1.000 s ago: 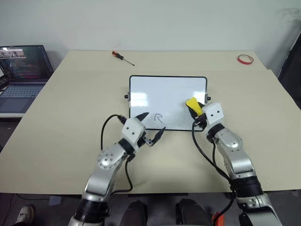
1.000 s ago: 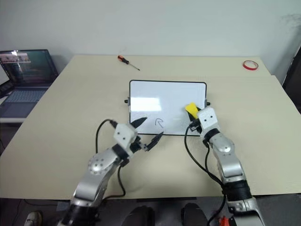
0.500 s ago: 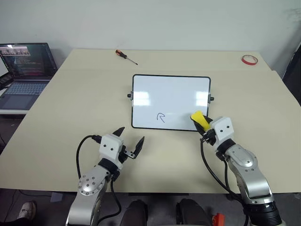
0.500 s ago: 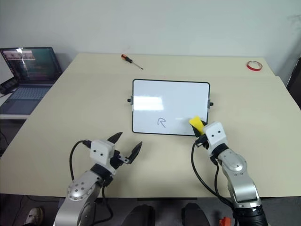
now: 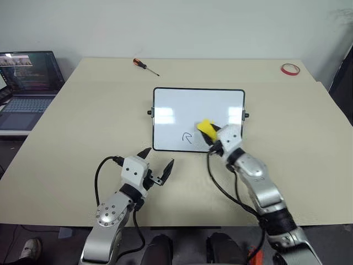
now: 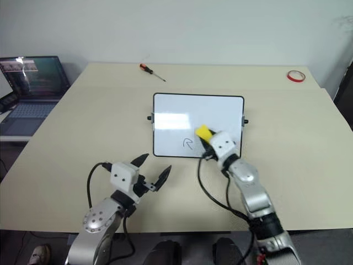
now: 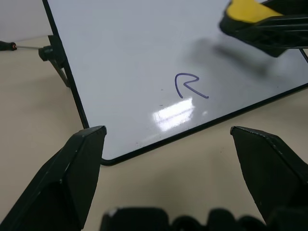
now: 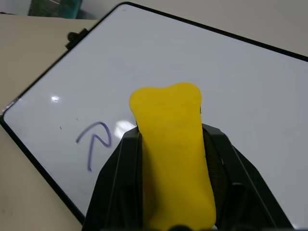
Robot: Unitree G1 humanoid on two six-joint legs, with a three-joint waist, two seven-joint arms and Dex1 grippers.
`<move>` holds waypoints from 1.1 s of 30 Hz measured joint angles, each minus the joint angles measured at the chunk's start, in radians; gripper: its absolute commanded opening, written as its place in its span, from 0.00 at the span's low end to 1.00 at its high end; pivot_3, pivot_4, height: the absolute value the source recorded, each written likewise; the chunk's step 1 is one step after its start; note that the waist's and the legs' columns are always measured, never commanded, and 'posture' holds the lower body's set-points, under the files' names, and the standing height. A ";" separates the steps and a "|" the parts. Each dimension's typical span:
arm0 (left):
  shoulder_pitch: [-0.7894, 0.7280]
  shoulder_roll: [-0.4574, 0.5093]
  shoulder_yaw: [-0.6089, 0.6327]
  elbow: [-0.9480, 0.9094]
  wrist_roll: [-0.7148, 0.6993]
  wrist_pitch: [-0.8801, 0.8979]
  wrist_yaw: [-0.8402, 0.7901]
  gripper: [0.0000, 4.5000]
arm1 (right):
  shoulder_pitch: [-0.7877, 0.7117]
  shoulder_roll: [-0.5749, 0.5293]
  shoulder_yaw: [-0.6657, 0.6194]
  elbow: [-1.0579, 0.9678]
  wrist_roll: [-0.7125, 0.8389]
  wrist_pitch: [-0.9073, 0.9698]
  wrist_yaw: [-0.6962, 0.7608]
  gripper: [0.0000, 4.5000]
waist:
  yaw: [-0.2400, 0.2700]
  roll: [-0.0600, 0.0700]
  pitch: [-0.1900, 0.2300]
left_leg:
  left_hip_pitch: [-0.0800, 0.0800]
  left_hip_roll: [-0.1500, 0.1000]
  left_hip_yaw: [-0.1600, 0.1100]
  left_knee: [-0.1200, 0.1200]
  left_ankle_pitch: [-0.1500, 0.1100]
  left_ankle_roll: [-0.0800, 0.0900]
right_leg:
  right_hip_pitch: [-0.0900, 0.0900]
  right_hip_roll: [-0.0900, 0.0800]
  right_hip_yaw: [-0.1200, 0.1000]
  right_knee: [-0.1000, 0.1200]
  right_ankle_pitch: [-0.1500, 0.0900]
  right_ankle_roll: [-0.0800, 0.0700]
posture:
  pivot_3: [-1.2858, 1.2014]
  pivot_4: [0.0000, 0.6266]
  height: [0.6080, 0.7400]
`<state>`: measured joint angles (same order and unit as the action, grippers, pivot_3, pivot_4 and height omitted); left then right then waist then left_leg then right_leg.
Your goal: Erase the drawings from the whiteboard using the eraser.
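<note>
— Right gripper [image 5: 212,138] is clamped on the eraser [image 5: 206,127], which sits over the whiteboard [image 5: 182,105], just beside the R drawing [image 5: 187,137]. Advice?

— Press flat and sweep fully across the mark. Left gripper [image 5: 158,167] hangs with fingers apart, off the board's near edge.

— And the drawing?

— One thin blue letter R, near that edge.

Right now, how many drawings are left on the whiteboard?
1. An R-like blue mark sits near the whiteboard's near edge, just left of the yellow eraser held in the right gripper. The eraser and gripper cover a small patch that could hide another.
</note>
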<state>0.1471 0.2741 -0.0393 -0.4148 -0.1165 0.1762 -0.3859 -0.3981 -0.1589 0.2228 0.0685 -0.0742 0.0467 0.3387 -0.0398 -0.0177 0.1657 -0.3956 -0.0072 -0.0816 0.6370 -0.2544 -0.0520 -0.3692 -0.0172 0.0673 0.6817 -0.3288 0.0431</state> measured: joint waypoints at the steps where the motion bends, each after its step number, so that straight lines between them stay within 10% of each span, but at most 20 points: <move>1: 0.000 0.004 0.000 0.000 0.000 0.004 0.000 1.00 | -0.030 0.016 0.006 0.050 -0.012 -0.017 -0.009 0.28 | 0.001 0.000 0.000 | 0.000 0.000 0.000 0.000 0.000 0.000 | 0.000 0.000 0.000 0.000 0.000 0.000 | 0.52 0.24 1.00; 12: -0.029 0.006 0.005 -0.044 0.000 0.063 0.010 1.00 | -0.250 0.043 0.057 0.476 -0.139 -0.237 -0.092 0.28 | 0.004 -0.001 -0.001 | 0.006 0.000 0.000 0.004 0.000 0.000 | 0.006 0.000 0.000 0.004 0.000 0.000 | 0.52 0.24 1.00; 23: -0.054 0.004 0.007 -0.064 0.000 0.084 0.024 1.00 | -0.082 -0.005 0.131 0.358 -0.133 -0.215 0.116 0.28 | 0.005 -0.001 -0.001 | 0.018 0.000 -0.003 0.004 0.000 0.000 | 0.020 0.000 -0.001 0.000 0.000 0.000 | 0.52 0.24 1.00; 33: -0.066 0.005 0.004 -0.041 -0.001 0.078 0.010 1.00 | -0.183 -0.001 0.049 0.409 -0.138 -0.214 -0.018 0.28 | 0.008 -0.001 -0.001 | 0.017 0.000 -0.004 0.004 0.000 0.000 | 0.019 0.000 -0.001 0.000 0.000 0.000 | 0.52 0.24 1.00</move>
<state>0.0807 0.2787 -0.0357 -0.4556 -0.1174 0.2538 -0.3758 -0.5809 -0.1599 0.2721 0.4772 -0.2123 -0.1677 0.3202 -0.0320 -0.0184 0.1645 -0.3789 -0.0075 -0.0860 0.6413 -0.2546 -0.0517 -0.3500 -0.0170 0.0666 0.6820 -0.3286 0.0429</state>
